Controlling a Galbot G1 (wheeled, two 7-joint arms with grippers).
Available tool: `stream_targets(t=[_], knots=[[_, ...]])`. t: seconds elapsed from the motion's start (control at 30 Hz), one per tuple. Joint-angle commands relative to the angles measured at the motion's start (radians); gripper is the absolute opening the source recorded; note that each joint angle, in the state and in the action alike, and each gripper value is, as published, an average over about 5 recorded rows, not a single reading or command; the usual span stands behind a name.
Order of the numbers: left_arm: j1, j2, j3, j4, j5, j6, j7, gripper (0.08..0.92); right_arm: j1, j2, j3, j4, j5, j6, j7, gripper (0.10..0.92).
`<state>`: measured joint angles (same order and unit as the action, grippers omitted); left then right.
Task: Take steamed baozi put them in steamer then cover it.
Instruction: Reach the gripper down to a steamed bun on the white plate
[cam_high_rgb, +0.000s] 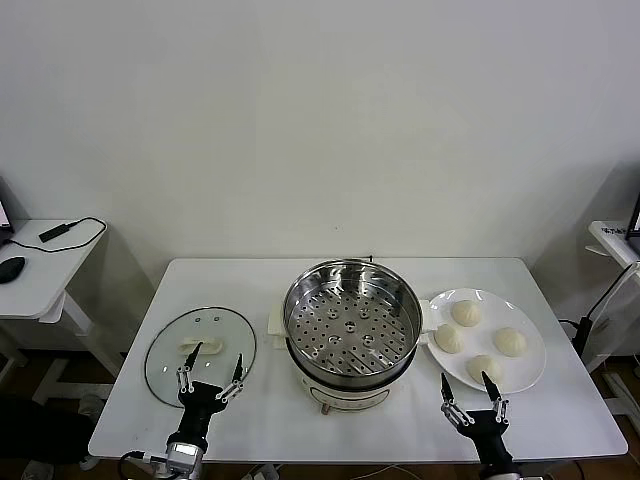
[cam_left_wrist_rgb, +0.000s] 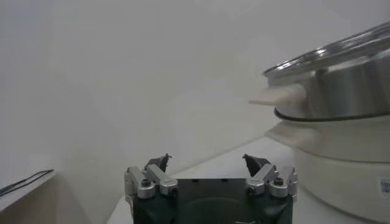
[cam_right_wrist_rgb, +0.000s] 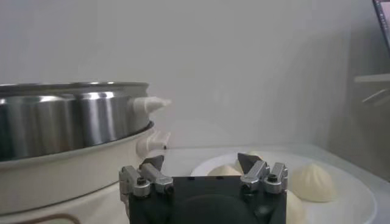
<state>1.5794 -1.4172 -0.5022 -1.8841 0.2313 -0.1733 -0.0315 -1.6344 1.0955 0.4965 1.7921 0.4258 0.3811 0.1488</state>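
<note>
Baozi (cam_high_rgb: 480, 340): 4 on plate (cam_high_rgb: 530, 375) | steamer (cam_high_rgb: 351, 325) uncovered | cover (cam_high_rgb: 200, 352) partly behind left hand (cam_high_rgb: 211, 373), fingers apart | right hand (cam_high_rgb: 473, 391) likewise

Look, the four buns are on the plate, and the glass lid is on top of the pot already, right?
Not quite. The four buns are on the plate, but the lid is not on the pot. The head view shows it lying flat on the table, at the pot's left, and the pot stands open and empty.
</note>
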Motion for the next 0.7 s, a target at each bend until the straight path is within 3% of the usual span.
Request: stream_targets(t=[0.03, 0.43, 0.7], knots=[[0.012, 0.000, 0.002, -0.027, -0.012, 0.000, 0.001, 0.823, 0.028, -0.005, 0.012, 0.009, -0.007, -0.045, 0.033, 0.823], [0.054, 0.010, 0.027, -0.073, -0.032, -0.014, 0.001, 0.823, 0.524, -0.229, -0.065, -0.154, 0.203, -0.304, 0.125, 0.823], [0.068, 0.011, 0.041, -0.092, -0.039, -0.027, 0.001, 0.823, 0.901, -0.350, -0.304, -0.456, 0.277, -0.382, -0.006, 0.823]])
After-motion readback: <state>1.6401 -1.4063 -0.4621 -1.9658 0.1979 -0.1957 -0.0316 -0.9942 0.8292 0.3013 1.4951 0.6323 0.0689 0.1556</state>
